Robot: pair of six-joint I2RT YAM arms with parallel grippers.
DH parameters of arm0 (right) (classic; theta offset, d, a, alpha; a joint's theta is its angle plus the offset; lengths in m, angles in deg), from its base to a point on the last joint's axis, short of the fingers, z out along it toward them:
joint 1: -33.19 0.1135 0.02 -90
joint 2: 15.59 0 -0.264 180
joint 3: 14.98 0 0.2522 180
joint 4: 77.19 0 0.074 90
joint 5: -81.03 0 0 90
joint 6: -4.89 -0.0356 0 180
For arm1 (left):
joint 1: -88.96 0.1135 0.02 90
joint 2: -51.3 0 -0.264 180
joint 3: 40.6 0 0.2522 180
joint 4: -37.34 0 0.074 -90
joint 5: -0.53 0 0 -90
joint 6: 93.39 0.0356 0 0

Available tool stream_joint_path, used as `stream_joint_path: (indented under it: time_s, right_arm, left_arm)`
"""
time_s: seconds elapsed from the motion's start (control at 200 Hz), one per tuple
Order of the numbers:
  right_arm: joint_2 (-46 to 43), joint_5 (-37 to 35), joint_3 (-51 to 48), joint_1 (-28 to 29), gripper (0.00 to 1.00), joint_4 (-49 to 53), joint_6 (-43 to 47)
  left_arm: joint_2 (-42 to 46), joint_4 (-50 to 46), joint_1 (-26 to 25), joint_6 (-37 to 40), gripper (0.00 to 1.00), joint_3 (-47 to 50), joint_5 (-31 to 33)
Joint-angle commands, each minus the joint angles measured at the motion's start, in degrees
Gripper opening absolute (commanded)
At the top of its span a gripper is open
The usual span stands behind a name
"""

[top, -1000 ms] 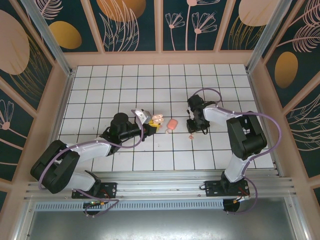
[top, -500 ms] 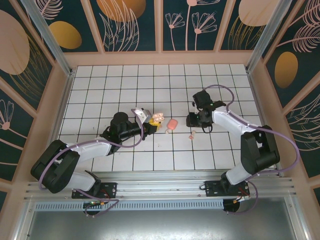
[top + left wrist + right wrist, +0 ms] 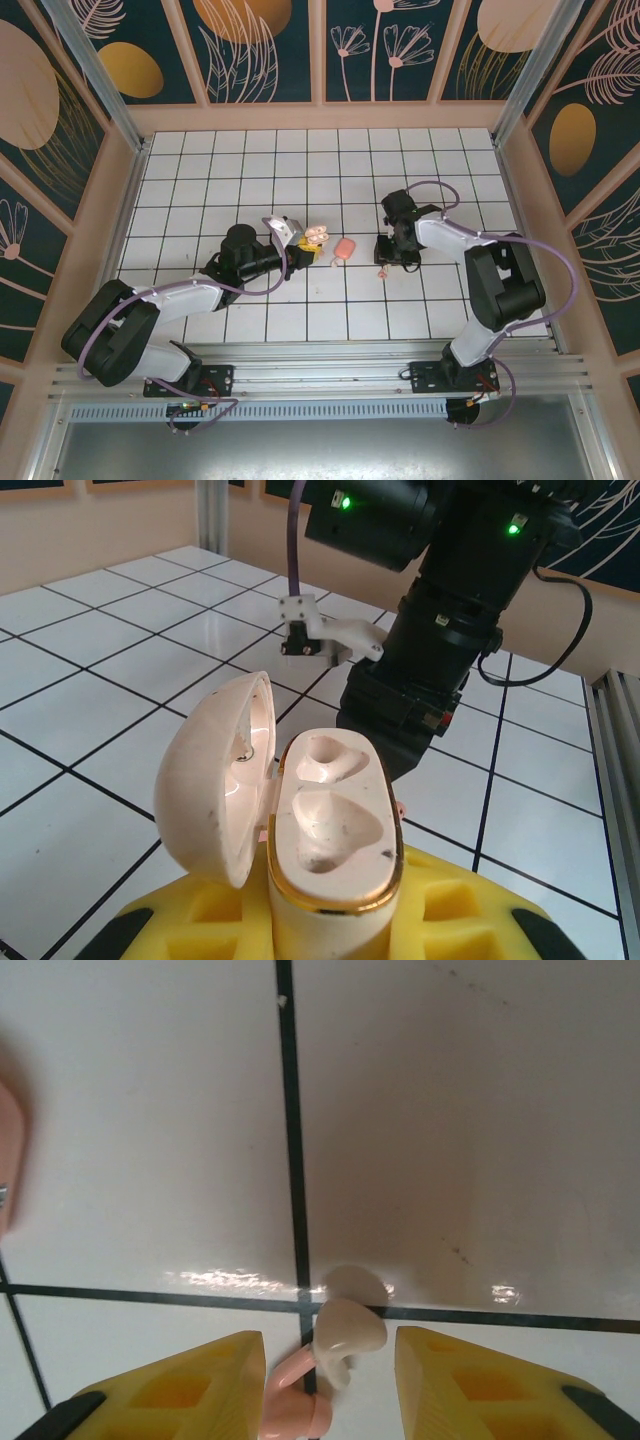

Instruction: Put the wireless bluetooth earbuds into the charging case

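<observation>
A: Zero earbuds seated. Both wells in the charging case [image 3: 335, 830] are bare.
B: Case look?
A: Cream-pink pebble with a gold rim round the tray. The lid [image 3: 215, 775] is hinged open to one side, with a few dark specks inside. The left gripper [image 3: 303, 246] is clamped on the case's lower half, yellow pads [image 3: 200, 925] on it. The case looks lifted off the table [image 3: 250, 170].
B: Earbud?
A: One earbud [image 3: 340, 1332] lies on the tiles to the case's right, on a grid line. It has a pale bulb and a pinker stem curling down (hook shape). A salmon oval piece [image 3: 343, 249] sits between it and the case. I can't tell what that is.
B: Right gripper?
A: The right gripper [image 3: 383, 264] is down over that earbud, jaws apart, a yellow finger [image 3: 170, 1390] on either side. It isn't pinching, as far as I can see.
B: Progress?
A: Early, I'd say. The case is open and presented. Left to do: grip, carry to the case, seat it, then the same for the other bud.
</observation>
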Motion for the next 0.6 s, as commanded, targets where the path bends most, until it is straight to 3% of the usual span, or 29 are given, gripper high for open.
stream_joint_path:
  time_s: [0.0,0.596]
  right_arm:
    - [1.7,-1.3,1.1,-0.5,0.39,0.1,-0.5]
    - [3.5,-0.3,0.3,-1.1,0.25,-2.9,0.5]
  left_arm:
    - [0.4,1.8,-0.2,0.9,0.18,-0.6,-1.0]
    - [-0.8,1.2,-0.2,1.3,0.18,-1.7,-0.9]
